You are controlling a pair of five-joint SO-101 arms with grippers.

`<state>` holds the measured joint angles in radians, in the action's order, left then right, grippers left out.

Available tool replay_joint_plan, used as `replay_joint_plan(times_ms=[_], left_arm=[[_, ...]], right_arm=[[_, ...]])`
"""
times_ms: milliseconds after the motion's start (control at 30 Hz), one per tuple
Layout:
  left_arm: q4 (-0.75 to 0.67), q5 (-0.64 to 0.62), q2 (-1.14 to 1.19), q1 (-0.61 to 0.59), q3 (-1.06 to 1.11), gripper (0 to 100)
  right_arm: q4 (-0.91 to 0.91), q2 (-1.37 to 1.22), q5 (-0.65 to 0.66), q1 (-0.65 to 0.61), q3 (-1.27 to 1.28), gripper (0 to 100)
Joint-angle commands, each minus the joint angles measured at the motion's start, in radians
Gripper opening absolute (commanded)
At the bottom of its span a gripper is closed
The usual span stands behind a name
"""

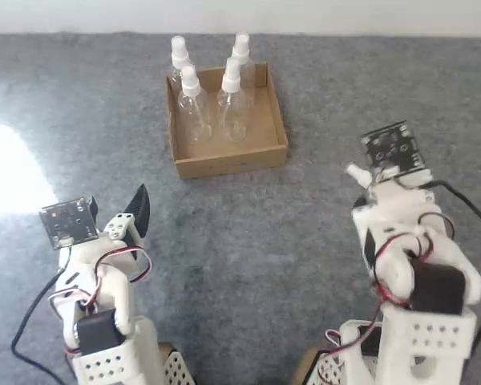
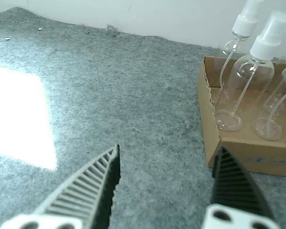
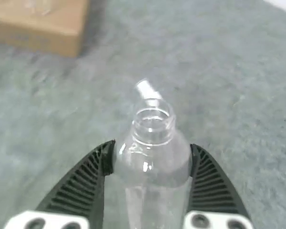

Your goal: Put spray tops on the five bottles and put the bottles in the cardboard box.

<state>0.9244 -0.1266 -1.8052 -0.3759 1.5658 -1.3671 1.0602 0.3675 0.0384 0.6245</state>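
The right fingers [image 3: 96, 167] are closed onto a clear bottle [image 3: 152, 157], one black ribbed finger pressed to each side just below the shoulder. The bottle is held w/ its neck pointing away from the wrist; the mouth is open and the thread bare. Just past the mouth a small white piece [image 3: 145, 88] is seen, tilted; what it is can't be told. In the high view this arm is found by the right edge of the bench [image 1: 248, 241], in its near half.

The left fingers [image 2: 105, 174] are spread wide w/ nothing held; grey bench surface is seen btwn them. In the high view the left fingers [image 1: 139, 207] are placed over the near-left part of the bench, tips aimed twd the far edge and well apart from the box.

The cardboard box [image 1: 228, 164] is set close to the far edge, approx. mid-width, open side up. Four bottles [image 1: 194, 112] are stood upright in it, in two rows of two, each fitted w/ one of the white spray tops [image 1: 231, 76]. In the left wrist view the box wall [image 2: 243, 152] and the dip tubes inside the nearer bottles are made out.

A bright patch of light [image 1: 8, 172] is cast on the bench at its left edge.
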Motion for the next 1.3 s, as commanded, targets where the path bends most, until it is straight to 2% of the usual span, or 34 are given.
replay_joint_plan(times_ms=[0, 133, 467, 800, 1100, 1267], left_arm=[[-0.025, 0.009, -0.014, 0.005, -0.012, 29], [-0.025, 0.009, -0.014, 0.005, -0.012, 29], [-0.025, 0.009, -0.014, 0.005, -0.012, 29], [-0.025, 0.009, -0.014, 0.005, -0.012, 29], [-0.025, 0.009, -0.014, 0.005, -0.012, 29], [-0.025, 0.009, -0.014, 0.005, -0.012, 29]], right_arm=[[0.369, -0.05, -0.021, 0.076, 0.137, 11.4], [0.584, -0.127, -0.021, 0.099, 0.215, 11.4], [0.889, -0.407, -0.021, 0.102, 0.218, 11.4], [1.288, -0.707, -0.02, 0.119, 0.218, 11.4], [1.471, -0.949, -0.02, 0.111, 0.218, 11.4], [1.48, -1.017, -0.02, 0.094, 0.218, 11.4]])
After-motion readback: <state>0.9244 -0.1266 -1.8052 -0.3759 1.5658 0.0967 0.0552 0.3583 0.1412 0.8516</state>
